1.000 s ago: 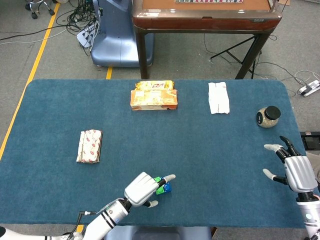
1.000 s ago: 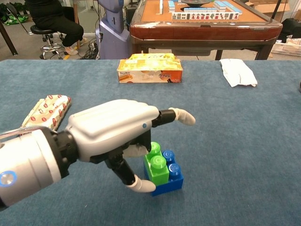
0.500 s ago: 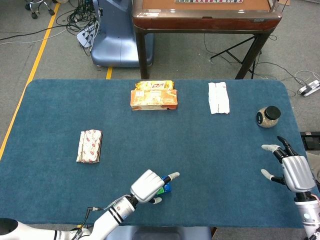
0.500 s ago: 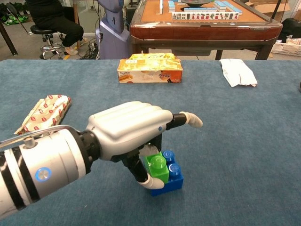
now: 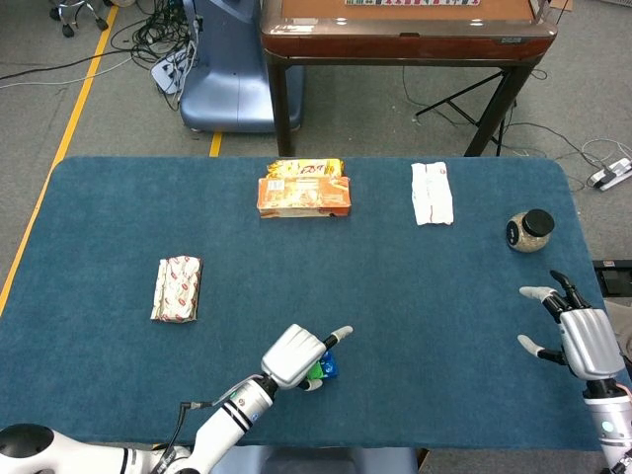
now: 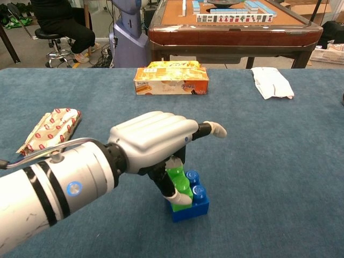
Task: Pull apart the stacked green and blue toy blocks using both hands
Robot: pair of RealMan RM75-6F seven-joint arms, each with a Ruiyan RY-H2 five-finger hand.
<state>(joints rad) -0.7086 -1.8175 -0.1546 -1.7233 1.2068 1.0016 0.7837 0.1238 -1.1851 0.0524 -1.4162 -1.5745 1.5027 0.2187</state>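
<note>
Worktop (image 5: pixel 415 296) was covered in dark teal felt-like cloth and stood on grey carpet. Behind it I saw a wooden mahjong table (image 5: pixel 405 30) with tiles on its top, a blue-grey machine base (image 5: pixel 222 69) with loose cables, and a yellow floor line (image 5: pixel 74 109).

On the cloth lay an orange-yellow snack box (image 5: pixel 303 189) at the far middle, a folded white cloth (image 5: pixel 432 193) to its right, a red-and-white patterned packet (image 5: pixel 178 287) on the left, and a small dark-lidded glass jar (image 5: pixel 530 230) near the right edge.

My left hand (image 6: pixel 156 141) sat over the stacked toy blocks at the near edge. Its fingers (image 6: pixel 171 185) were curled down, around the green toy block (image 6: pixel 180 185) but not gripping it, one finger pointing straight out. That block sat seated on the blue toy block (image 6: pixel 194 207), which rested on the cloth.

My right hand (image 5: pixel 585 339) hovered near the right edge, well apart from the blocks, fingers spread, holding nothing.
</note>
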